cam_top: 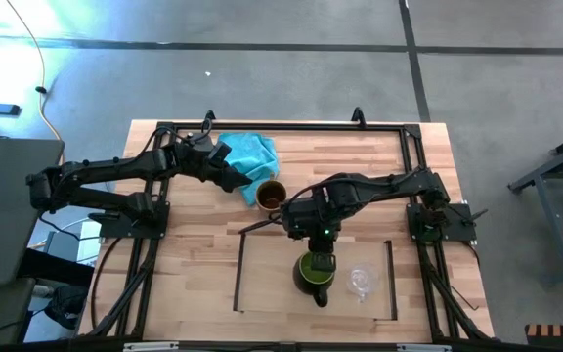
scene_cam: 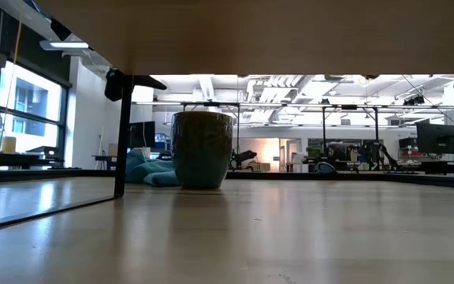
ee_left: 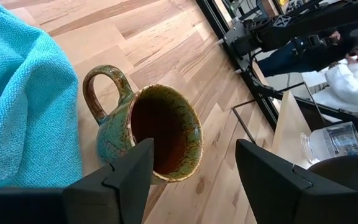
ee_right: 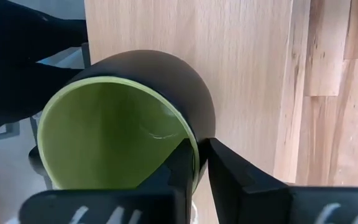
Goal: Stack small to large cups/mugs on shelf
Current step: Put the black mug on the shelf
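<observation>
— What sort of place is this?
— A robotics lab in a big open hall. The pale striped-plank wooden tabletop [cam_top: 194, 244] stands on a bare grey concrete floor [cam_top: 291, 78].
— What else shows it?
— The low view looks into a wide room with exposed white ceiling ducts [scene_cam: 290, 83], black metal frame rigs [scene_cam: 345, 126], dark monitors [scene_cam: 436, 138] and tall windows [scene_cam: 22, 110].

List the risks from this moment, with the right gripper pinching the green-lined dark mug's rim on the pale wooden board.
1. The right gripper pinches only the green-lined dark mug's rim; pulling away askew might tip it.
2. The clear glass cup stands close beside it and might get knocked.
3. The left gripper is open at the green-and-brown glazed mug; a finger may snag the turquoise cloth.
</observation>
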Action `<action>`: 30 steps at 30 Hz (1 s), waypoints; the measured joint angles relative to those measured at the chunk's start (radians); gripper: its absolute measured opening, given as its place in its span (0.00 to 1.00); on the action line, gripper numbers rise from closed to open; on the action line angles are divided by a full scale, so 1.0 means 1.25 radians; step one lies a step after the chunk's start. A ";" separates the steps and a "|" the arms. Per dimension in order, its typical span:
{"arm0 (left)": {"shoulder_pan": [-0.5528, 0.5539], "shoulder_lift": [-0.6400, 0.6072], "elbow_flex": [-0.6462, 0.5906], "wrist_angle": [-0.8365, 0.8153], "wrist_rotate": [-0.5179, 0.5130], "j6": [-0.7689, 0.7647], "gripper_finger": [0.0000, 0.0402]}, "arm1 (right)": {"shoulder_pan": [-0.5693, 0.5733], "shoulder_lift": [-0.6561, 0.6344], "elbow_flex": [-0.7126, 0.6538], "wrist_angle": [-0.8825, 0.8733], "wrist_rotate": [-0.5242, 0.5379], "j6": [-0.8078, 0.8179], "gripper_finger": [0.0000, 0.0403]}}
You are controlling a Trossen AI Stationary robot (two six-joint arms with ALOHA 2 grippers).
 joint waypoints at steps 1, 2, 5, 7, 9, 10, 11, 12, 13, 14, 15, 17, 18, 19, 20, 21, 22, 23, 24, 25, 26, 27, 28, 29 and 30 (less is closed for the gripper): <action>0.000 0.000 0.000 -0.001 0.000 0.002 0.54 | 0.000 0.000 0.000 0.000 -0.001 0.006 0.08; 0.000 0.000 0.000 -0.001 0.000 0.004 0.54 | 0.000 0.000 0.000 0.000 -0.004 0.010 0.09; 0.000 0.000 0.000 -0.001 0.000 0.004 0.54 | -0.003 0.000 0.000 0.000 -0.009 0.019 0.14; 0.000 0.000 0.000 -0.001 0.000 0.004 0.54 | -0.003 0.000 0.000 0.000 -0.009 0.028 0.17; 0.000 0.000 0.000 -0.001 0.000 0.005 0.54 | -0.003 -0.002 0.000 0.000 -0.008 0.029 0.18; 0.000 0.000 0.000 -0.001 0.000 0.005 0.54 | -0.003 -0.003 0.000 0.000 -0.008 0.029 0.19; 0.000 0.000 0.000 -0.001 0.000 0.005 0.54 | -0.003 -0.004 0.000 0.000 -0.006 0.029 0.20; 0.000 0.000 0.000 -0.001 0.000 0.005 0.54 | -0.003 -0.004 0.000 0.000 -0.006 0.029 0.20; 0.000 0.000 0.000 -0.001 0.000 0.005 0.54 | -0.003 -0.005 0.000 0.000 -0.006 0.028 0.20; 0.000 0.000 0.000 -0.001 0.000 0.005 0.54 | -0.003 -0.007 0.000 0.000 -0.006 0.028 0.20; 0.000 0.000 0.000 -0.001 0.000 0.005 0.54 | -0.003 -0.010 0.000 0.000 -0.006 0.028 0.21; 0.000 0.000 0.000 -0.001 0.000 0.005 0.54 | -0.003 -0.017 0.000 -0.001 -0.005 0.028 0.22; 0.000 0.000 0.000 0.000 0.000 0.005 0.54 | -0.003 -0.020 0.000 0.000 -0.004 0.027 0.22; 0.000 0.000 0.000 0.000 -0.001 0.005 0.54 | -0.003 -0.024 0.000 0.000 0.000 0.027 0.22; 0.000 0.000 0.000 0.000 -0.001 0.005 0.54 | -0.003 -0.026 0.000 -0.001 0.004 0.028 0.23; 0.000 0.000 0.000 0.000 -0.001 0.005 0.54 | -0.003 -0.027 0.000 -0.001 0.006 0.028 0.23; 0.000 0.000 0.000 0.000 -0.001 0.005 0.54 | -0.003 -0.028 0.000 -0.001 0.006 0.028 0.23; 0.000 0.000 0.000 0.000 -0.001 0.005 0.54 | -0.003 -0.028 0.000 -0.001 0.006 0.027 0.23; 0.000 0.000 0.000 0.000 -0.001 0.005 0.54 | -0.003 -0.028 0.000 -0.001 0.006 0.025 0.23; 0.000 0.000 0.000 0.000 -0.001 0.005 0.54 | -0.003 -0.028 0.000 -0.001 0.006 0.023 0.23; 0.000 0.000 0.000 0.001 -0.001 0.005 0.54 | -0.003 -0.028 0.000 -0.001 0.006 0.021 0.23; 0.000 0.000 0.000 0.001 -0.001 0.005 0.54 | -0.003 -0.028 0.000 -0.001 0.007 0.019 0.23; 0.000 0.000 0.000 0.000 -0.001 0.005 0.54 | -0.003 -0.028 0.000 -0.001 0.007 0.018 0.23; 0.000 0.000 0.000 0.000 -0.001 0.005 0.54 | -0.003 -0.028 0.000 -0.001 0.007 0.018 0.23; 0.000 0.000 0.000 0.001 -0.002 0.005 0.54 | -0.003 -0.028 0.000 -0.001 0.007 0.015 0.23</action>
